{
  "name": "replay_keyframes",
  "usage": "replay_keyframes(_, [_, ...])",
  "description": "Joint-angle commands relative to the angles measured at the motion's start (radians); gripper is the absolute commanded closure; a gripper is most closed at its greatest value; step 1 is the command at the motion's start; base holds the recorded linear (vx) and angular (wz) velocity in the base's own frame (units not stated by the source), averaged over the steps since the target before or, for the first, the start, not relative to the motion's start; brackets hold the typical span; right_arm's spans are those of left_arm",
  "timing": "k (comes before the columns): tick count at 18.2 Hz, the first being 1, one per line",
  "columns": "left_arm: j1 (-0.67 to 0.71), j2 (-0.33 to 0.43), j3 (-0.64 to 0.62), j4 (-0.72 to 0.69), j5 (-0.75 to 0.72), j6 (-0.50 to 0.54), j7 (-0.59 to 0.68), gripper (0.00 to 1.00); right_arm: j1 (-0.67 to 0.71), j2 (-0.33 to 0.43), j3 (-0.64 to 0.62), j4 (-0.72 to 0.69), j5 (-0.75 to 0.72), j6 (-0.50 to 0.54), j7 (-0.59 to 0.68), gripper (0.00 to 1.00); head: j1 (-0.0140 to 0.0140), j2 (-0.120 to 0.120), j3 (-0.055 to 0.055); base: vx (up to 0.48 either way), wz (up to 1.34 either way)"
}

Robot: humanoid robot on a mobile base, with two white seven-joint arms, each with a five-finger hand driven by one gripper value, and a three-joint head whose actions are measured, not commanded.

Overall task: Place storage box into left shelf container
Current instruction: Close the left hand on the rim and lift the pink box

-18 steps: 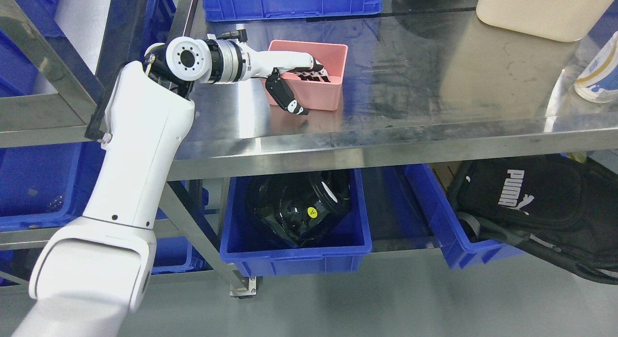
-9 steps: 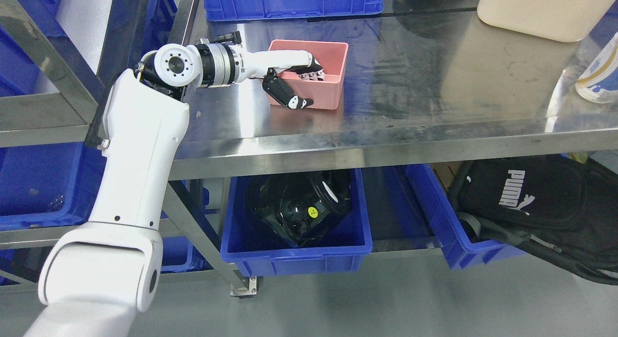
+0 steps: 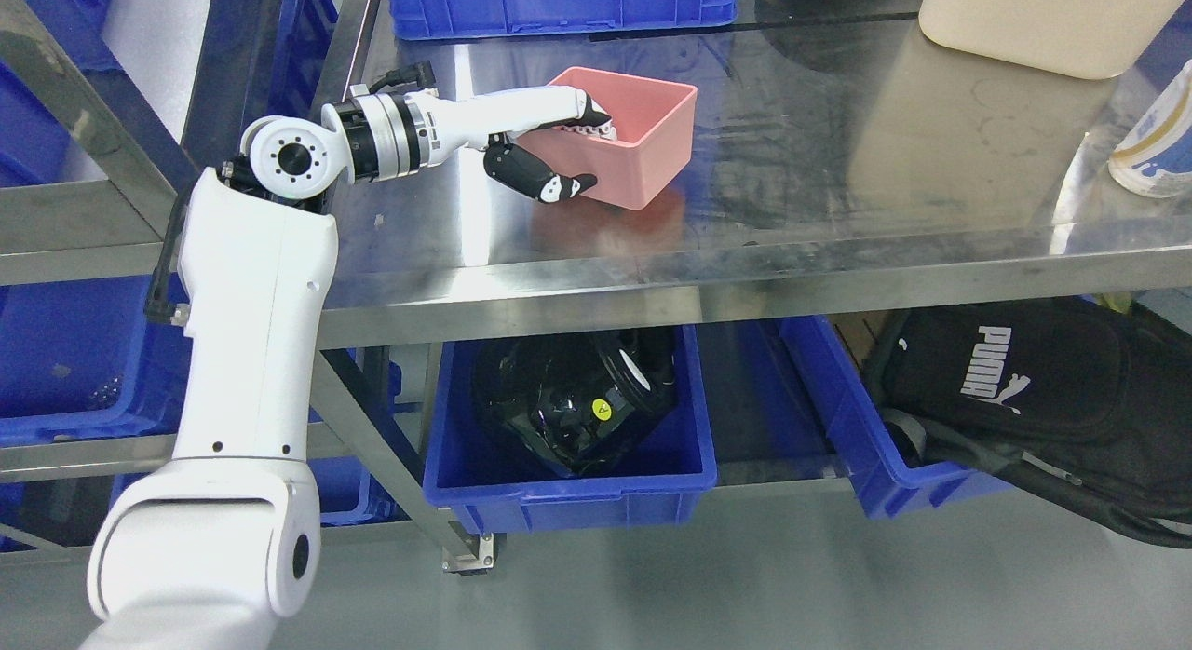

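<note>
Where left robot hand [image 3: 559, 142] grips pink box [image 3: 643, 147], fingertips hidden.

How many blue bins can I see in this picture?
6, maybe more hidden: one behind the table, one under it with a black object, one under its right part, three on the left shelf.

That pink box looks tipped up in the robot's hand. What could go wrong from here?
The left hand pinches only one wall of the pink storage box, fingers inside, thumb outside, so the tilted box might slip or swing. Carrying it leftward, it could also bump the metal shelf post.
</note>
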Motion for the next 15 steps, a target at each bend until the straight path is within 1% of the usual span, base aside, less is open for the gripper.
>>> replay_keyframes(1, [0.03,0.009,0.197,-0.187,0.017,-0.053,0.001,0.99,0.026,-0.017,0.0,-0.017,-0.003,0.0,0.177,0.0,0.0,0.0,0.0,0.0,0.0])
replay_keyframes(6, [0.062,0.009,0.191,-0.34,0.091,-0.06,-0.001,0.99,0.026,-0.017,0.0,-0.017,-0.003,0.0,0.177,0.0,0.0,0.0,0.0,0.0,0.0])
replay_keyframes(10, [0.124,0.009,0.18,-0.451,0.103,-0.077,-0.007,0.99,0.026,-0.017,0.0,-0.017,-0.003,0.0,0.177,0.0,0.0,0.0,0.0,0.0,0.0])
replay_keyframes(15, [0.214,0.009,0.153,-0.555,0.112,-0.089,-0.004,0.99,0.026,-0.017,0.0,-0.017,-0.003,0.0,0.177,0.0,0.0,0.0,0.0,0.0,0.0])
